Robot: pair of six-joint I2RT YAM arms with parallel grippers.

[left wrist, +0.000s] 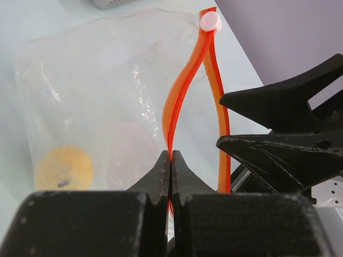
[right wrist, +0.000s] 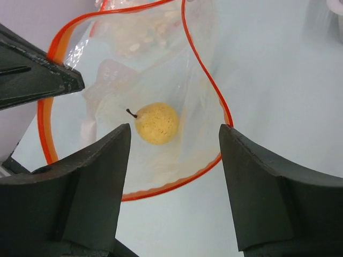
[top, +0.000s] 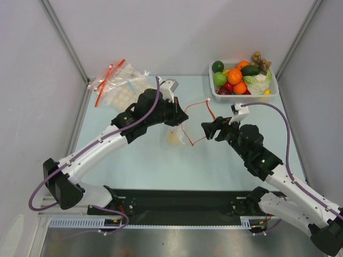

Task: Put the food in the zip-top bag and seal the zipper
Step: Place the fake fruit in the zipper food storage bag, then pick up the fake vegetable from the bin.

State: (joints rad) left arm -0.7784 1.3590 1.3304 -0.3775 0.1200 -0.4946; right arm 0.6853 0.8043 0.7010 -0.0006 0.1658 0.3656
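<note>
While your left jaws pinch the zipper [top: 198, 102] in the top view, the zip-top bag [top: 174, 136] gapes toward your right jaws, with the food [top: 234, 76] inside it. Left wrist: the strip is clamped and runs ahead to the slider [left wrist: 210, 20]. Right wrist: the jaws are wide and empty, with a yellow fruit [right wrist: 155, 123] bagged just ahead.

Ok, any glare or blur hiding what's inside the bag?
Left wrist: small white glints on the bag, the yellow fruit hazy through the plastic. Right wrist: fruit sharp, near fingers soft-edged. Top: bag barely shows against the pale table.
</note>
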